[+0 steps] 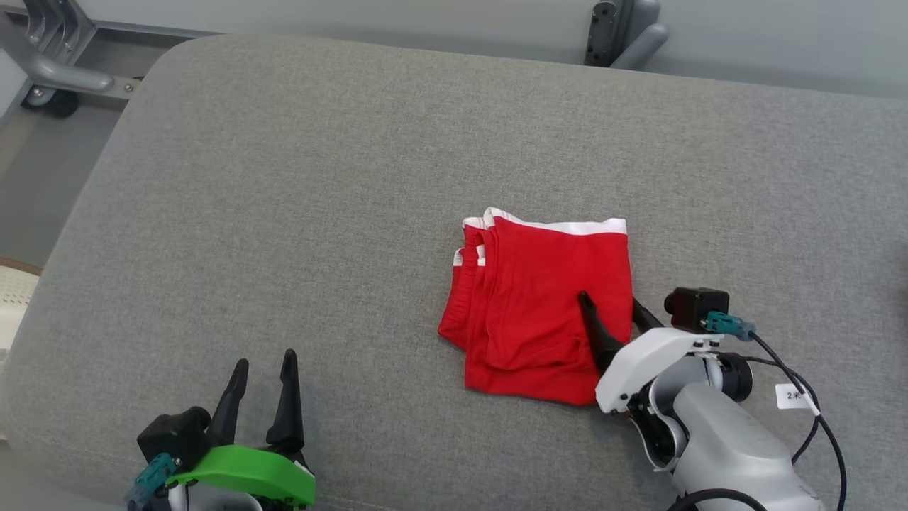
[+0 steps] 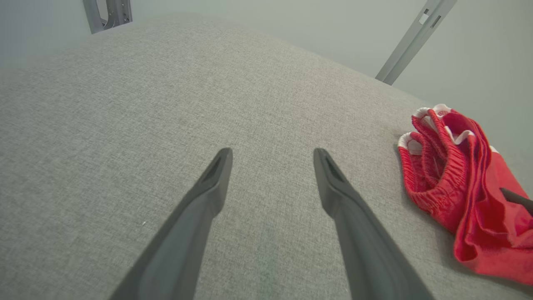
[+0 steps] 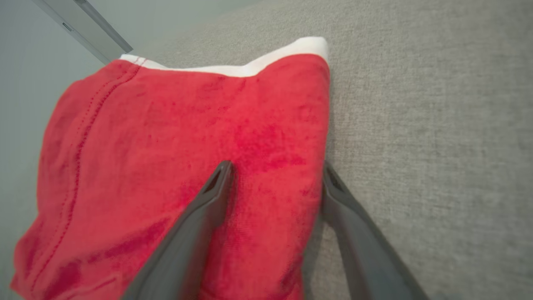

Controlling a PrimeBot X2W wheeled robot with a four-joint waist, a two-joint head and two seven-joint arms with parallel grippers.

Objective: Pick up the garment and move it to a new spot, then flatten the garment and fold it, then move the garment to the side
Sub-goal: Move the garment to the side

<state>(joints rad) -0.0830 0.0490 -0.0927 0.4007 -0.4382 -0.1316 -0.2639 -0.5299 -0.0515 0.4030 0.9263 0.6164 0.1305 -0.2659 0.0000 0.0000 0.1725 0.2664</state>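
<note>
garment lies folded on the grey cushion; right hand, open, straddles its right edge; left hand open, empty; sideways move apparently remains.

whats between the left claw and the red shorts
Just bare grey cushion between the left claw and the red shorts; the head view shows it.

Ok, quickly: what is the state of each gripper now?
Left gripper: open, holding nothing.
Right gripper: open, one finger over the red garment, one beside it; nothing gripped.
</note>
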